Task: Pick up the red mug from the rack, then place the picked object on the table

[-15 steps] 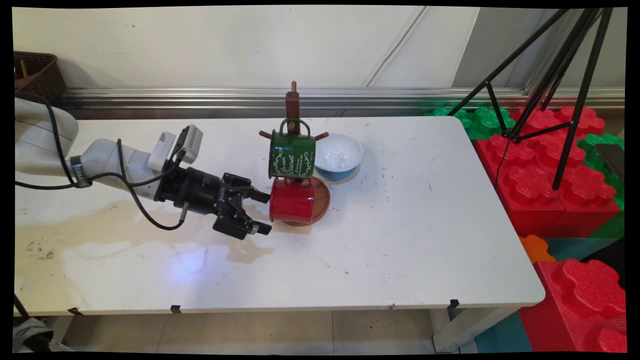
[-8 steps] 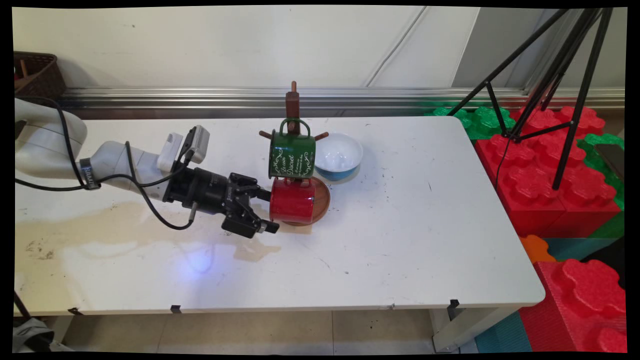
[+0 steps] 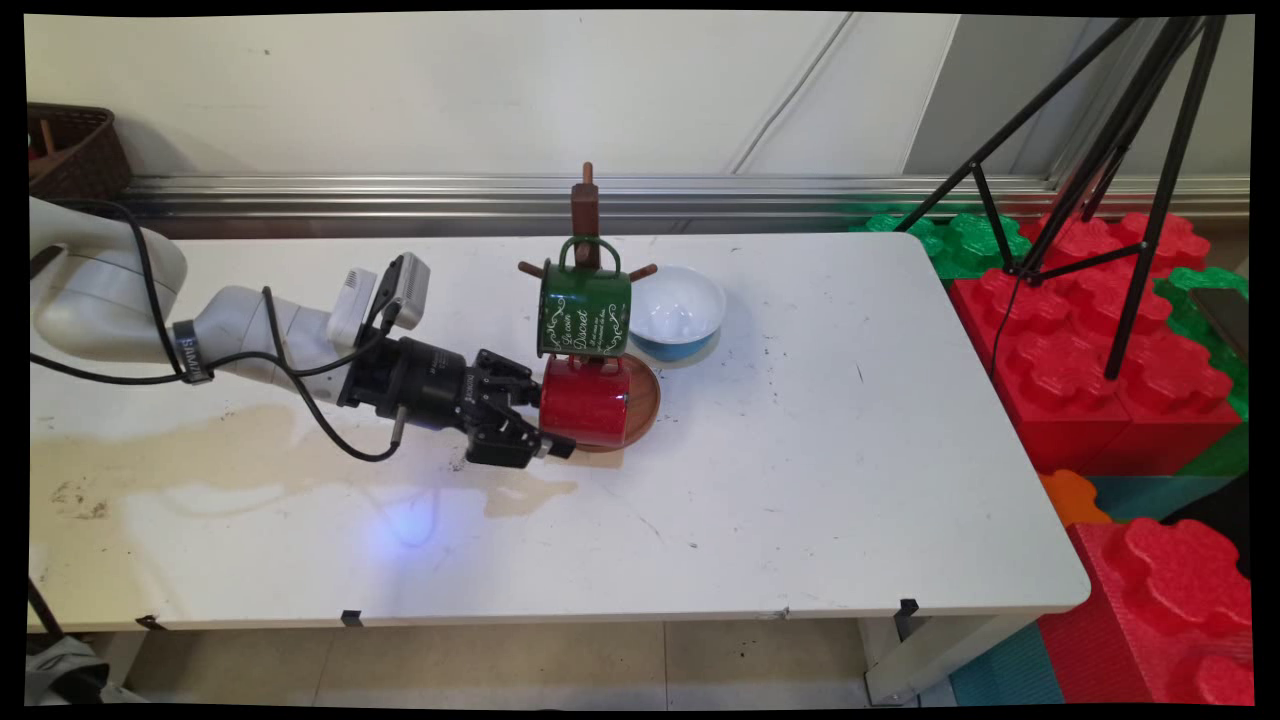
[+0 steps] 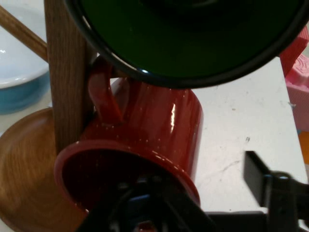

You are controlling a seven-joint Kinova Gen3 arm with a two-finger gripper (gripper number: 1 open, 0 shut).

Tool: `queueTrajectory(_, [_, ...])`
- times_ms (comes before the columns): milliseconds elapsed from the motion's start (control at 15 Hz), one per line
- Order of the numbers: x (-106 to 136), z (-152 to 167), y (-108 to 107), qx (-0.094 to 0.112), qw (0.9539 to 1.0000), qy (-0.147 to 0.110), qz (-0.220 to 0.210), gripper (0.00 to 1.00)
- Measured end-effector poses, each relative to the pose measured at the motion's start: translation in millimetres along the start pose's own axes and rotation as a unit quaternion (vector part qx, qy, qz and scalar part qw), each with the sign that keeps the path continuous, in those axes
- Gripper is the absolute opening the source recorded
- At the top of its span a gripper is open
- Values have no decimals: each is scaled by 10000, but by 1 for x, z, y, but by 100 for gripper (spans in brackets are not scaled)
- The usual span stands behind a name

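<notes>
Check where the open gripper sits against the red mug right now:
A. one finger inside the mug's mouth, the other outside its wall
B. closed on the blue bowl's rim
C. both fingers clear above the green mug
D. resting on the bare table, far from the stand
A: in the hand view the gripper straddles the red mug's rim, one finger in its mouth, the other outside.

Tight squeeze: gripper point(image 3: 545, 420) straddles the red mug point(image 3: 585, 402) rim, green mug point(image 3: 584, 310) overhanging above, wooden post point(image 4: 67, 72) alongside, blue bowl point(image 3: 677, 312) behind. Open tabletop point(image 3: 850, 470) spreads right and toward the near edge.
</notes>
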Motion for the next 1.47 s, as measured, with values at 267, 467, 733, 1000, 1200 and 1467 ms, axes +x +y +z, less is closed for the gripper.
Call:
queueTrajectory(267, [0,1,1,-13,10000,-5,-1,0])
queueTrajectory(467, [0,0,2,-11,10000,-5,-16,0])
queueTrajectory(733, [1,-1,2,-13,10000,-8,-29,0])
queueTrajectory(1000, [2,-4,2,-17,10000,-5,-44,0])
queueTrajectory(1200, [3,-7,3,-48,10000,-5,-45,0])
queueTrajectory(1467, [5,-13,5,-118,9999,-8,-37,0])
